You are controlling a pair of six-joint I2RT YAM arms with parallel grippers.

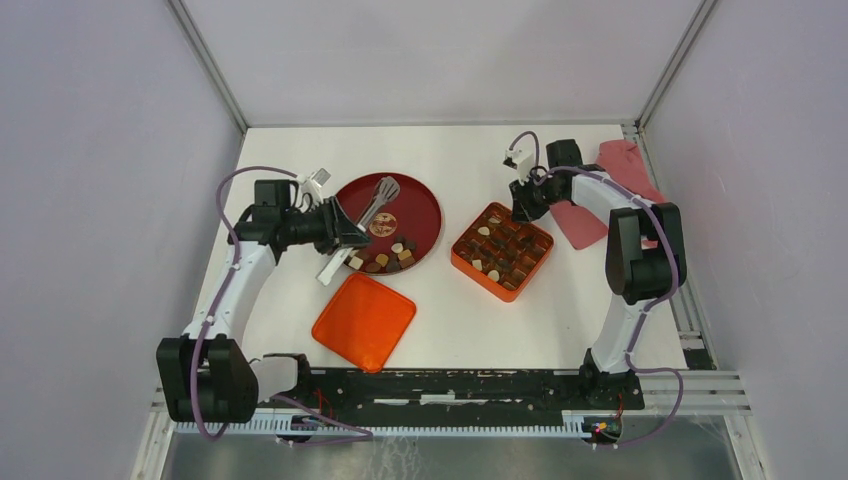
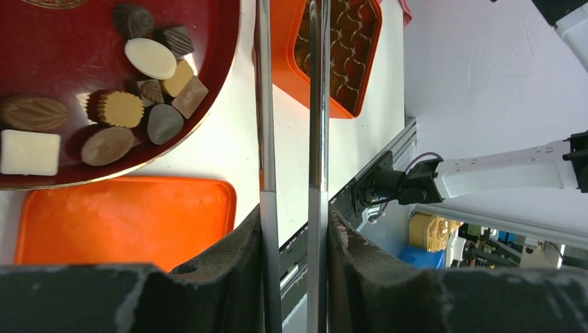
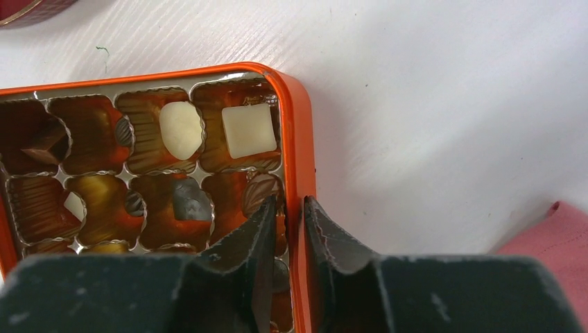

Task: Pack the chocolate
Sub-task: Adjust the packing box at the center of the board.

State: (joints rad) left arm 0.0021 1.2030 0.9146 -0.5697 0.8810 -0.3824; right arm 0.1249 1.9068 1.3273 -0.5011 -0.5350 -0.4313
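The overhead view alone shows the whole layout. A round dark red plate [image 1: 425, 195] lies left of centre on the white tabletop [image 1: 450, 150], and a square orange box with a grid of compartments [image 1: 540, 262] lies right of it. A flat orange lid [image 1: 365, 320] lies below the plate and a pink cloth [image 1: 625, 160] sits at upper right.

Only the wrist views show grip detail. The left pincer [image 2: 295, 243] is clamped on a pair of long metal tongs [image 2: 317, 104], whose two arms run up the frame with nothing between them. The right pincer [image 3: 291, 208] stands slightly parted astride the box's right wall, one finger inside and one outside.

The gold emblem at the plate's centre is too small to read.

The loose chocolate [image 2: 149, 59], brown, tan and cream pieces, is clustered on the plate at the upper left of the left wrist view, left of the tongs and apart from them. More pieces sit in the box. A cream oval piece [image 3: 180, 128] and a cream square piece [image 3: 248, 130] lie side by side in the top row, above the right pincer. A ribbed brown piece [image 3: 260, 191] lies just beside its inner fingertip.
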